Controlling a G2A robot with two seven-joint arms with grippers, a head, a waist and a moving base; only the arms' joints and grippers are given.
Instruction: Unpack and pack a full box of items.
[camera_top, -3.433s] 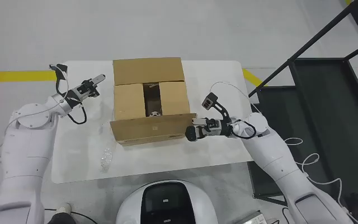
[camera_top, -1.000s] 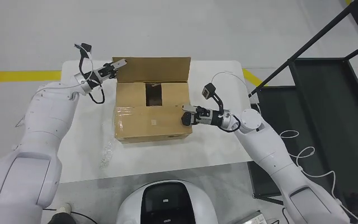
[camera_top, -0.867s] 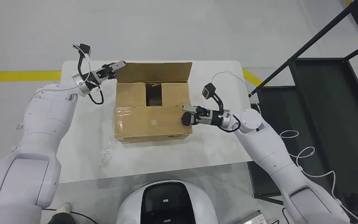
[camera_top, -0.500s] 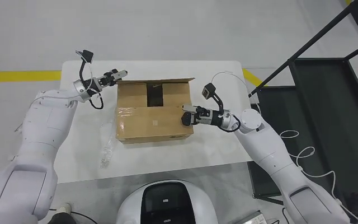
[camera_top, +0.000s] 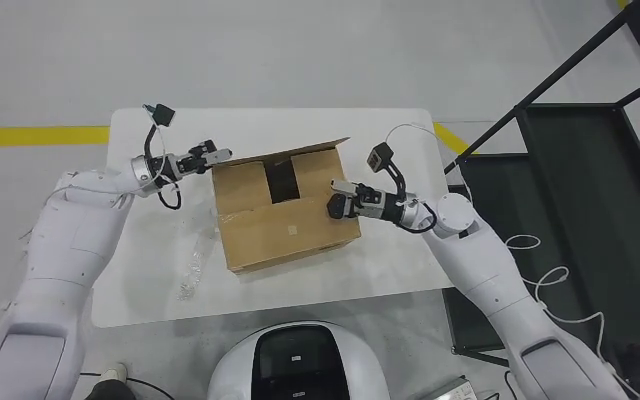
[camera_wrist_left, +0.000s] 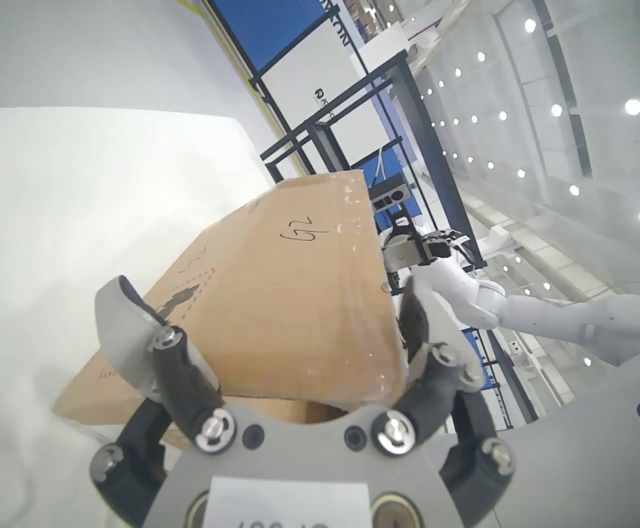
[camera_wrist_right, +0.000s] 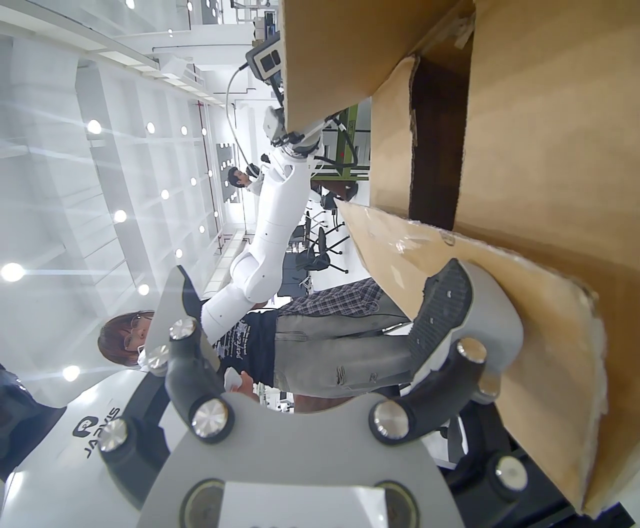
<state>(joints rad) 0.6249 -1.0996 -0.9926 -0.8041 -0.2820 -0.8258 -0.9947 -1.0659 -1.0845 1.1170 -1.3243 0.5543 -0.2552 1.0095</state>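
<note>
Centrally in the top view, the box sits askew on the white surface, its flaps partly shut. The left gripper, fingers apart, straddles a flap at the box's upper-left corner. The right gripper, also spread, touches the front flap with one finger.

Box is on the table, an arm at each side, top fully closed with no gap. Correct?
No: the top view shows a dark gap between the flaps of the box, so its top is not fully closed. It is on the table, an arm at each side.
</note>
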